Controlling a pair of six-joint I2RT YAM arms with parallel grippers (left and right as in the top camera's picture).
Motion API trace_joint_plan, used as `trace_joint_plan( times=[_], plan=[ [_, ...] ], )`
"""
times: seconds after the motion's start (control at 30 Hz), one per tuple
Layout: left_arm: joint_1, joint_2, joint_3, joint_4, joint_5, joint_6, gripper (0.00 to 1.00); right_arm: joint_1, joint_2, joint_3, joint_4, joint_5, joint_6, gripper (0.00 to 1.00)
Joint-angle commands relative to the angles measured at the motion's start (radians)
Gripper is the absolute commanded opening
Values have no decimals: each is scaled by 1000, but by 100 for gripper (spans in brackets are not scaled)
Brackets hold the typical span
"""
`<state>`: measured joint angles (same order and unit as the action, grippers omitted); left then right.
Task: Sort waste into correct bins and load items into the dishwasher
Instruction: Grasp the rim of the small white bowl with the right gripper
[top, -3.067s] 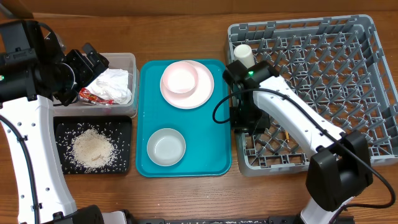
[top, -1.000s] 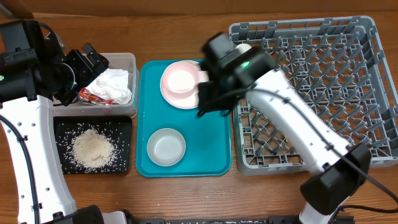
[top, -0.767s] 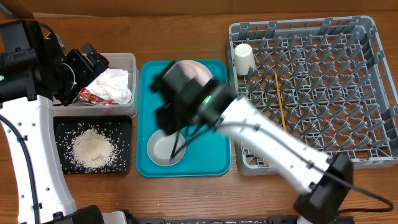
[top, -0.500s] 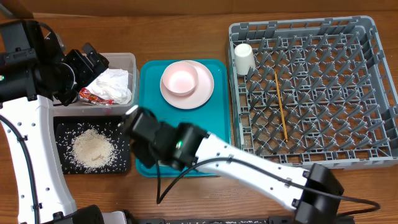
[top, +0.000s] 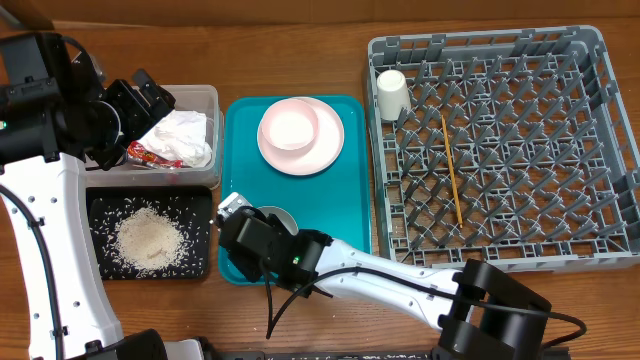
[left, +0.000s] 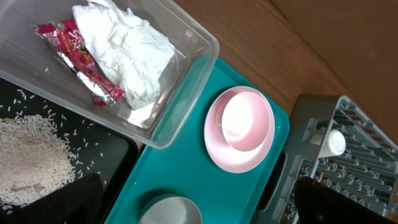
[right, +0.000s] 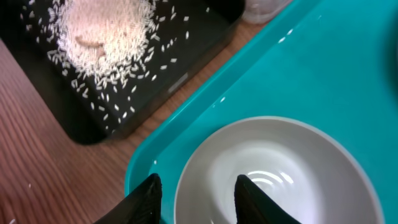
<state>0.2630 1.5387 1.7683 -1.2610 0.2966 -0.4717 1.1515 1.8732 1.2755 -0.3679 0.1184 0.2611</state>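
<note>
Swung away from the dish rack (top: 590, 240), the right gripper (right: 198, 183) now sits at the pale bowl (right: 273, 168) in the teal tray's (top: 340, 220) near-left corner, jaws parted above its rim, not gripping. The left gripper (top: 155, 92) hovers over the clear tub (top: 205, 95), jaws wide open, above the napkin (top: 185, 135) and wrapper (top: 150, 152). Chopsticks (top: 451, 170) and cup (top: 391, 95) sit in the rack.

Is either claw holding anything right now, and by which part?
Nothing is held. The right claw hovers above the rim of the pale bowl with its jaws apart; the left claw is open and empty.
</note>
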Motion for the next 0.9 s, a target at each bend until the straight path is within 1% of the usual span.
trace_joint_plan(
  times=[0.0,0.17,0.33,0.5,0.7,0.77,0.87],
  plan=[
    [-2,-16,21,2,7,0,100,-2,-8,-39,46,-96,0,40],
    [-2,-16,21,2,7,0,100,-2,5,-44,50,-121,0,39],
    [-2,-16,21,1,7,0,100,-1,66,-44,73,-144,0,39],
    [-2,-16,21,1,7,0,100,-1,71,-44,76,-146,0,26],
    [-2,-16,21,2,7,0,100,0,70,-44,64,-158,0,24],
    [-2,-16,21,1,7,0,100,0,70,-44,65,-157,0,15],
    [-2,-16,21,2,7,0,100,-8,70,-34,66,-141,0,8]
  ],
)
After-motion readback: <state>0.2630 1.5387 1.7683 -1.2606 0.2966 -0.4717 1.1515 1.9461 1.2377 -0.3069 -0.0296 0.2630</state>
